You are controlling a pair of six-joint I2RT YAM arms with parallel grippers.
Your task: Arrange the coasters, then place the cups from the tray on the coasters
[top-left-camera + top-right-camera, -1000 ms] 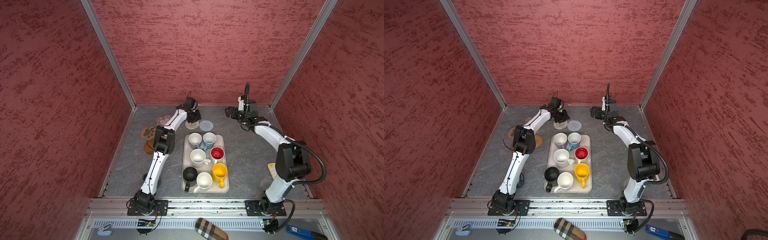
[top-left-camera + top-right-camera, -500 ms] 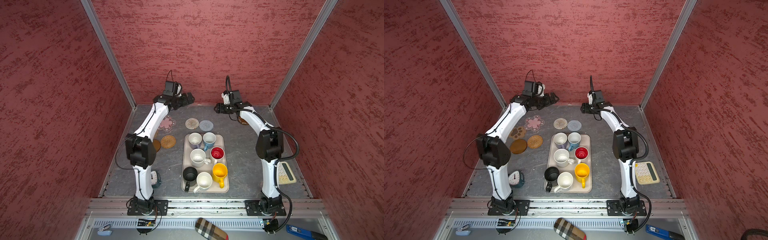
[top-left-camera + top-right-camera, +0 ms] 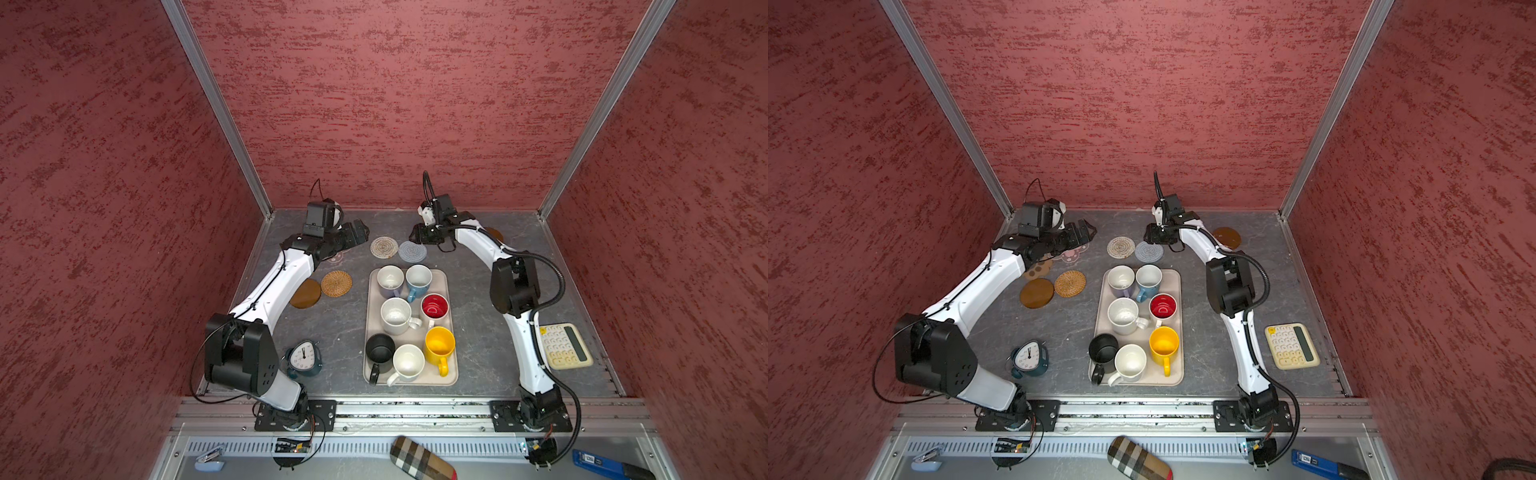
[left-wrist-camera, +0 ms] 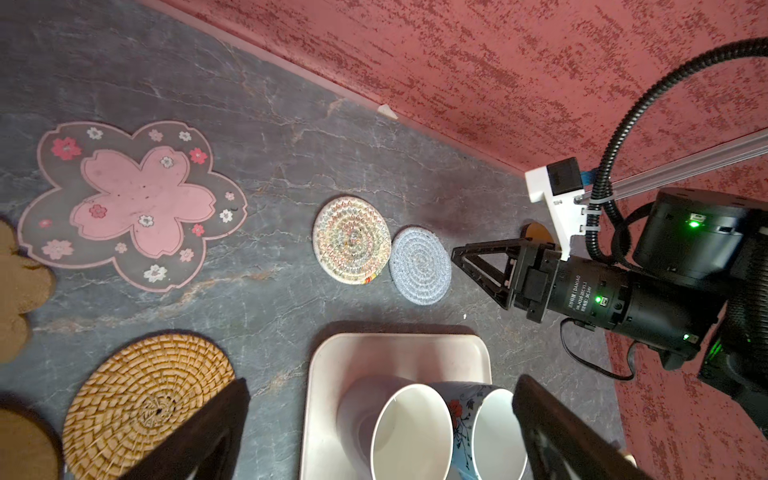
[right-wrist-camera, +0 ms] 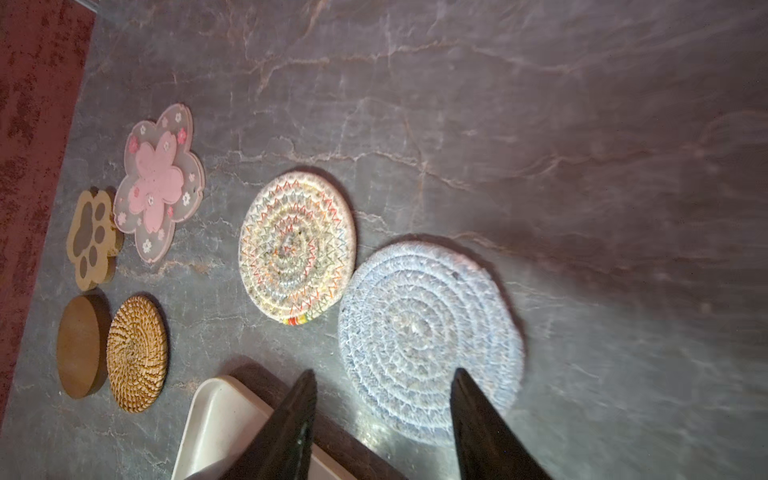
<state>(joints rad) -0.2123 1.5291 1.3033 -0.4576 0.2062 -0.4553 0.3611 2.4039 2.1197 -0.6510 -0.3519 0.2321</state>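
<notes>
Seven cups stand on the beige tray (image 3: 452,373); the lavender-grey cup (image 3: 390,279) and light blue cup (image 3: 418,279) are rearmost. Behind the tray lie the whitish woven coaster (image 3: 384,247) and the grey-lavender coaster (image 3: 412,251). On the left lie the rattan coaster (image 3: 1070,283), a brown disc (image 3: 1037,293), the paw coaster (image 3: 1038,269) and the pink flower coaster (image 4: 133,203). A second brown disc (image 3: 1227,237) lies back right. My left gripper (image 3: 360,232) hangs open over the flower coaster. My right gripper (image 5: 384,372) is open, hovering above the grey-lavender coaster's (image 5: 430,336) edge.
A blue alarm clock (image 3: 304,357) stands front left beside the left arm's base. A cream calculator (image 3: 563,345) lies at the right edge. Red walls close in the back and both sides. A plaid case (image 3: 422,459) lies outside the front rail.
My left gripper opened, let go of the whitish woven coaster and pulled back left. My right gripper moved left and down to the grey-lavender coaster, its jaws narrowing.
</notes>
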